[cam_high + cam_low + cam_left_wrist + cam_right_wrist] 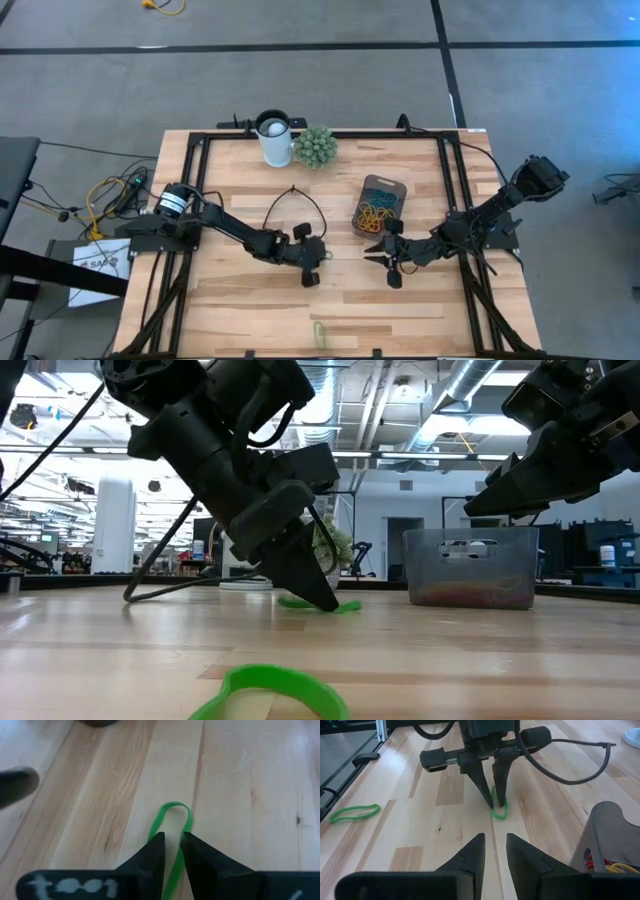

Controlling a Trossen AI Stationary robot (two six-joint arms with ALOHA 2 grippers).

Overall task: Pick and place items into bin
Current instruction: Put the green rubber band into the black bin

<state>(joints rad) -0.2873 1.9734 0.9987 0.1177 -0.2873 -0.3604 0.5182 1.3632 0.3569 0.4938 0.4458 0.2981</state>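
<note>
A green rubber band [172,815] lies flat on the wood; in the low view it shows as a green strip [345,606]. My left gripper [173,845] stands on it near the table's middle [322,258], fingers nearly together on the band. My right gripper [495,842] hovers to the right of it [372,256], clear of the table, slightly open and holding nothing. The translucent grey bin [383,195] stands beyond the right gripper with several coloured bands inside. A second green band [318,335] lies by the near edge. My left gripper has one strand of the green band [176,862] between its two fingers, with a narrow gap still showing. The fingers [490,795] come from above, slanting down, tips at the tabletop. The looped end [175,809] lies flat on the wood past the tips.
A white cup [273,138] and a green spiky ball [315,147] stand near the far edge. A black cable loop [293,205] lies behind the left gripper. The bin's wall [607,835] is close beside my right gripper. Bare wood lies between my right gripper and the near edge.
</note>
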